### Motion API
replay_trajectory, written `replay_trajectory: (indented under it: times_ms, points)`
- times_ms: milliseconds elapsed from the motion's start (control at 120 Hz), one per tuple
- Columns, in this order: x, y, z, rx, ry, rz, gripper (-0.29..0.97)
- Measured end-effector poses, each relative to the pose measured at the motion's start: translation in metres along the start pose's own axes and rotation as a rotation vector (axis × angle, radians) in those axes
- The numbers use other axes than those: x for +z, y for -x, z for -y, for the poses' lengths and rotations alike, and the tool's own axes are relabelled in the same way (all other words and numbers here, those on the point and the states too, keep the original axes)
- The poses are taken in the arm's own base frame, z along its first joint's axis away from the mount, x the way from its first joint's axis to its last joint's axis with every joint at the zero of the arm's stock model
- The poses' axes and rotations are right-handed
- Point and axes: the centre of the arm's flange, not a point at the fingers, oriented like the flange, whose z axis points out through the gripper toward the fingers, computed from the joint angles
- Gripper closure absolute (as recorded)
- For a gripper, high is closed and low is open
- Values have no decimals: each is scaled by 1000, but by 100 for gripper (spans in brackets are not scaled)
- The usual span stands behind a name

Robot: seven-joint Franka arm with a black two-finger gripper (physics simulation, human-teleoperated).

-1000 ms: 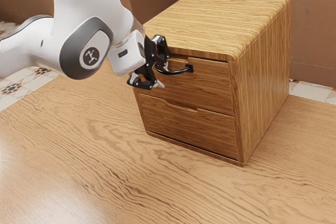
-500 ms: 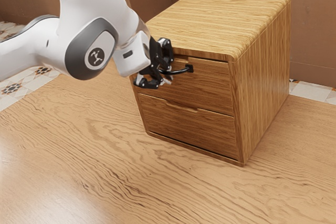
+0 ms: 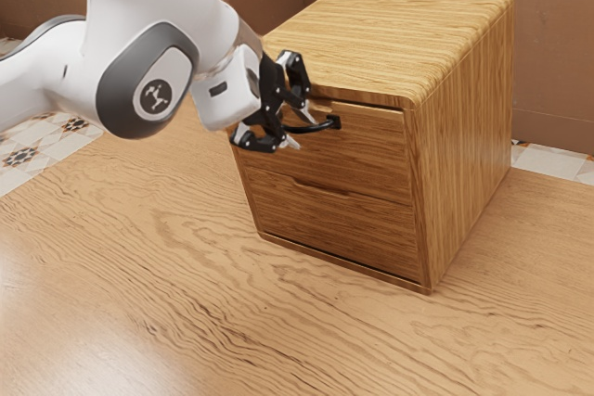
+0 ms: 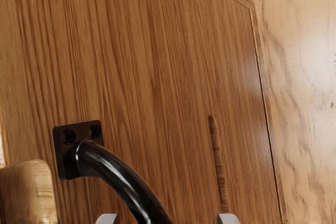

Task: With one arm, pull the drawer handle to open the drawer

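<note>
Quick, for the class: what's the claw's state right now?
Claw: open, straddling the black drawer handle, not clamped on it.

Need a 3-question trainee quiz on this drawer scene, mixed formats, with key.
1. True or false: the top drawer is pulled far out of the cabinet.
2. The handle sits: A) between the fingers of the open gripper; B) on the floor; C) on the cabinet's top.
3. Fill in: the cabinet front shows ___ drawers.
Key: 1 false; 2 A; 3 two.
</note>
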Motion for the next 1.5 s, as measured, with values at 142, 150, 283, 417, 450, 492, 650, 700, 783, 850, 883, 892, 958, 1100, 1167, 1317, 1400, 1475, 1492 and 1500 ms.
replay_trajectory:
  times_ms: [142,150,283,417,450,492,650,700,783,850,883,892,958,1100,1167,1317,1400,1475,1492,1500]
  points:
    - [0,4,-2,-6,4,4,50]
    - [0,4,-2,-6,4,4,50]
    - [1,4,-2,-5,7,3,51]
    - [1,3,-4,-6,9,3,54]
    - [1,3,-5,-6,10,3,55]
    - [0,3,-6,-6,10,4,56]
    - [-2,4,-12,-8,16,8,58]
    - [-3,4,-15,-10,18,10,58]
    - [-2,4,-17,-11,22,11,58]
    - [-3,5,-22,-13,26,13,58]
    - [-3,5,-24,-14,28,15,58]
    - [-4,5,-24,-14,28,15,58]
    - [-6,7,-27,-18,28,19,59]
    - [-4,8,-32,-21,35,21,59]
    - [-5,7,-36,-23,39,23,58]
    - [-13,4,-46,-22,36,28,59]
    - [-14,4,-48,-23,37,29,59]
    - [-14,3,-53,-23,42,30,59]
    - [-14,3,-54,-23,43,30,59]
    - [-13,3,-54,-23,44,31,59]
